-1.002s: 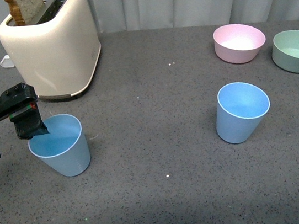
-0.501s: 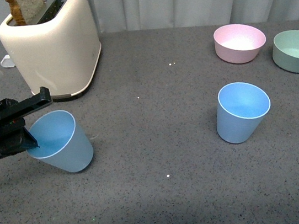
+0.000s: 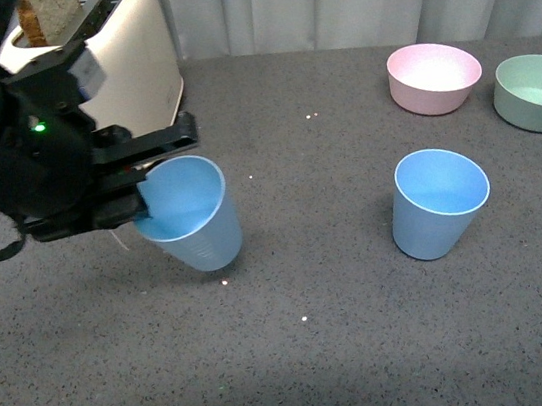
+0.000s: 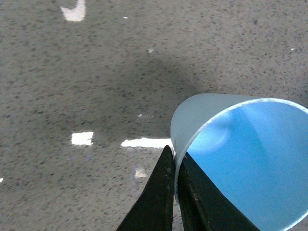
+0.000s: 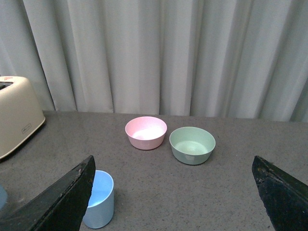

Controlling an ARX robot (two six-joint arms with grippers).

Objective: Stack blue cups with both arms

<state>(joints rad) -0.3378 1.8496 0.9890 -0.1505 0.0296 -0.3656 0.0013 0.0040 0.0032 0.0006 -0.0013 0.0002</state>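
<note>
My left gripper is shut on the rim of a light blue cup and holds it tilted above the table, left of centre. In the left wrist view the two black jaws pinch the cup's thin wall at the left gripper. The second blue cup stands upright on the table at the right; it also shows in the right wrist view. My right gripper is open and empty, well back from that cup, and does not show in the front view.
A cream toaster with a bread slice stands at the back left, behind my left arm. A pink bowl and a green bowl sit at the back right. The table is dark speckled grey, with pale curtains behind.
My left gripper has lifted the blue cup off the table and carried it right, toward the middle. The cup is now tilted. The right cup has not moved.
</note>
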